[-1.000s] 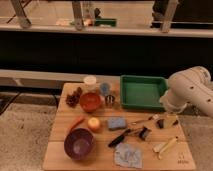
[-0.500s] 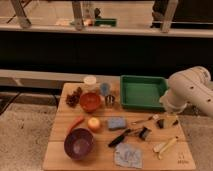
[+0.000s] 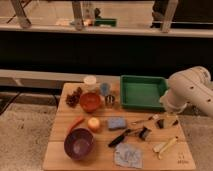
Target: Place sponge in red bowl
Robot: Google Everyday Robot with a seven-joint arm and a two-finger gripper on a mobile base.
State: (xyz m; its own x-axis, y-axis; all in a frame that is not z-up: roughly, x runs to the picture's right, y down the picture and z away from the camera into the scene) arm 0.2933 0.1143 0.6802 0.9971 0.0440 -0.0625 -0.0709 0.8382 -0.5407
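Observation:
The blue sponge [image 3: 117, 123] lies flat on the wooden board [image 3: 60, 150], near its middle. The red bowl [image 3: 90, 101] stands upright behind and to the left of the sponge, apart from it. My white arm [image 3: 189, 91] comes in from the right, over the board's right edge. My gripper [image 3: 166, 120] hangs below it, high over the right part of the board and well to the right of the sponge. It holds nothing that I can see.
A green tray [image 3: 142, 91] sits at the back right. A purple bowl [image 3: 79, 143], a carrot [image 3: 75, 123], a yellow fruit [image 3: 93, 123], pine cones [image 3: 74, 98], cups [image 3: 104, 89], a black brush [image 3: 120, 137], a grey cloth [image 3: 127, 155] and wooden utensils [image 3: 165, 146] crowd the board.

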